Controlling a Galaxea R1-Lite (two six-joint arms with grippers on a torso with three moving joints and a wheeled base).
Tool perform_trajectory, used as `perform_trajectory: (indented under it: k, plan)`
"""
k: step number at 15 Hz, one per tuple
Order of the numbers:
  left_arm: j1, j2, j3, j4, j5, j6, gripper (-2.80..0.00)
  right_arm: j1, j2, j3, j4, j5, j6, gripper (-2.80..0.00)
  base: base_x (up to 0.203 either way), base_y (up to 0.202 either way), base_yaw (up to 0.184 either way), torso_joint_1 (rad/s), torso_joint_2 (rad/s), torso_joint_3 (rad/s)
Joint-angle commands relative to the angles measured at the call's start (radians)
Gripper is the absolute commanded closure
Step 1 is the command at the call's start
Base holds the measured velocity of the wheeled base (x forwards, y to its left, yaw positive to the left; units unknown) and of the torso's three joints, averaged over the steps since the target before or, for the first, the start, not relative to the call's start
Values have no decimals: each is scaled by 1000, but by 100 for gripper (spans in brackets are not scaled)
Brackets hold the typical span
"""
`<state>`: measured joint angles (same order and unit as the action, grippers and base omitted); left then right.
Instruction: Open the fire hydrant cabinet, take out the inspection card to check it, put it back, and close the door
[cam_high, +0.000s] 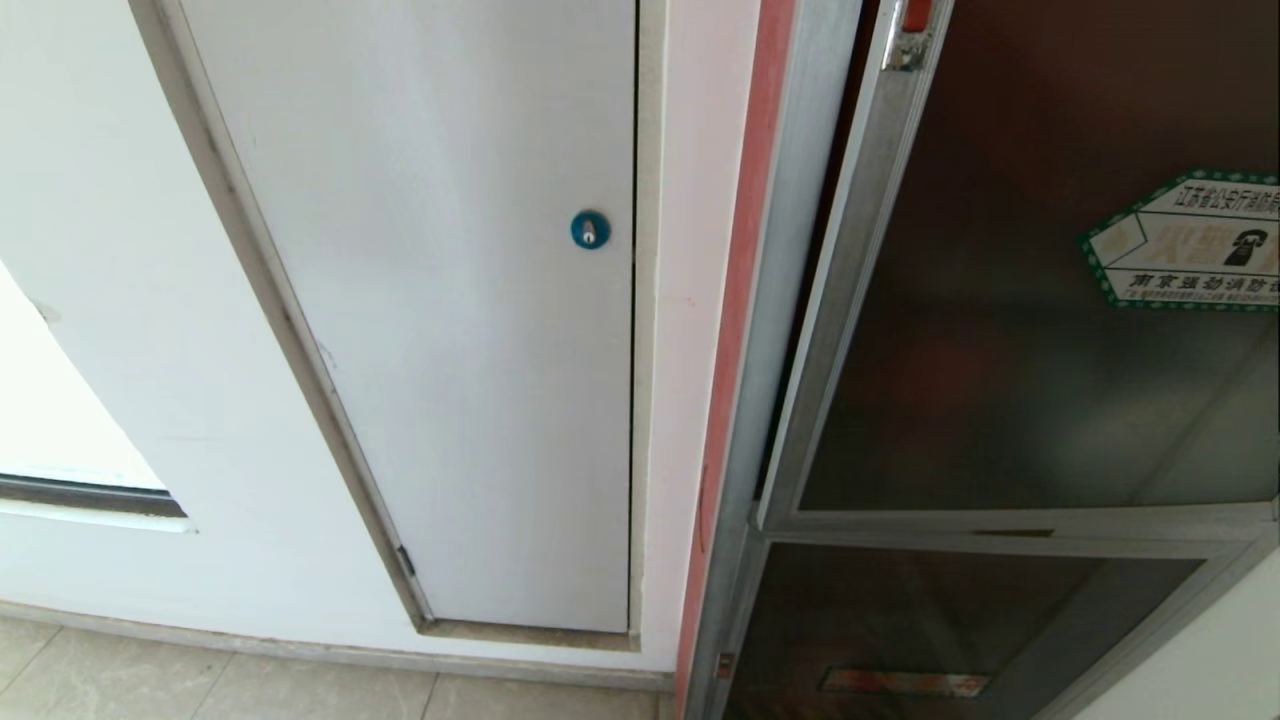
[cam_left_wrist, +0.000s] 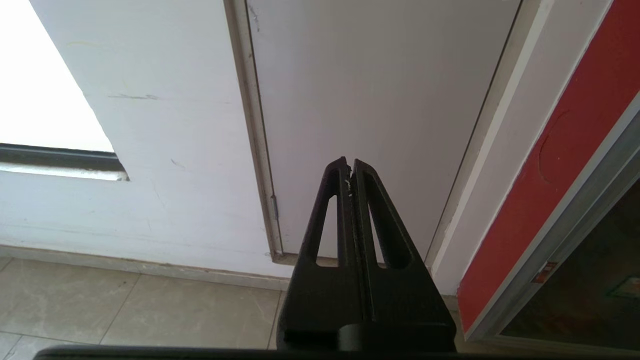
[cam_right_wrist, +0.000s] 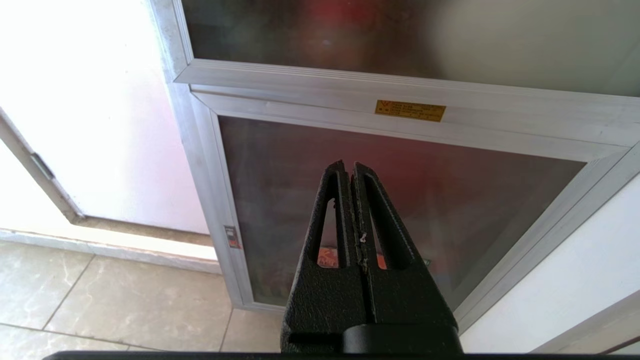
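Observation:
The fire hydrant cabinet (cam_high: 770, 330), silver-framed with red edging, fills the right of the head view. Its upper dark glass door (cam_high: 1000, 300) carries a green-bordered hexagonal sticker (cam_high: 1195, 245) and a latch (cam_high: 908, 40) at its top left edge; the door stands slightly out from the frame on that side. The inspection card is out of view. Neither arm shows in the head view. My left gripper (cam_left_wrist: 349, 162) is shut and empty, facing the white panel door (cam_left_wrist: 375, 100). My right gripper (cam_right_wrist: 348, 165) is shut and empty, held in front of the lower glass panel (cam_right_wrist: 400, 200).
A plain white panel door (cam_high: 450, 300) with a blue lock (cam_high: 590, 229) sits left of the cabinet. A window sill (cam_high: 90, 495) is at the far left. Beige floor tiles (cam_high: 300, 690) run along the wall's base. A yellow label (cam_right_wrist: 410, 110) sits on the cabinet's crossbar.

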<state>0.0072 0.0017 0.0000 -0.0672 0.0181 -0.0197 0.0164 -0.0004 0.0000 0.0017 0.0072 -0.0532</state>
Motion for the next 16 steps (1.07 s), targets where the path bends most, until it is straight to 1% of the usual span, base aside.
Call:
perform_trajectory:
  k: [1,11,16]
  plan:
    - [0,0,20,0,0,-1,0,0,2,0,0,0,0,0,0,0,0,0,0,0]
    - [0,0,20,0,0,0,0,0,2,0,0,0,0,0,0,0,0,0,0,0]
    - [0,1,20,4,0,16,0,0,2,0,0,0,0,0,0,0,0,0,0,0]
